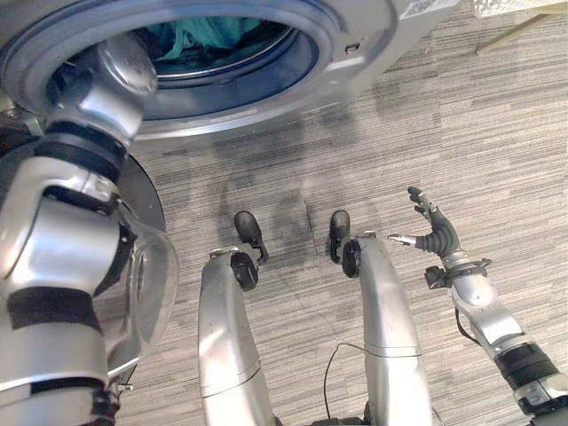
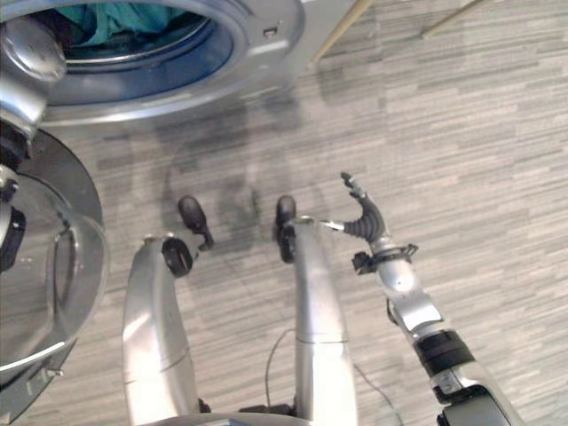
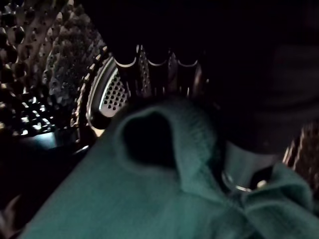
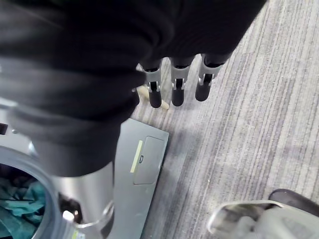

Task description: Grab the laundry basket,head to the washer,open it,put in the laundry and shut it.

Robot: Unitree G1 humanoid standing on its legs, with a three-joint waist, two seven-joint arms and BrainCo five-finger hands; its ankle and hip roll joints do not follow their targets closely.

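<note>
In the left eye view, the silver-grey front-loading washer (image 1: pixel 355 35) fills the upper part of the frame, its round opening at the upper left. Teal-green laundry (image 1: pixel 200 34) lies inside the drum at the top centre. The left arm rises from the lower left and reaches into the opening, so its hand is inside, its fingers partly spread and opening. The washer's round door with a clear glass bowl (image 1: pixel 146 293) hangs open at the left edge, beside that arm. At the right, the right hand (image 1: pixel 432 229) hovers over the grey striped floor (image 1: pixel 497 133), fingers spread and holding nothing.

The right eye view shows the same scene, with thin pale wooden legs (image 2: pixel 342 31) slanting at the top centre.

In the left wrist view, the teal-green cloth covers the lower half, with the perforated metal drum wall (image 3: pixel 112 92) at the upper left.

In the right wrist view, the right hand's fingers (image 4: pixel 178 89) hang straight at the top centre, over the floor; the washer's front panel sits at the lower left.
</note>
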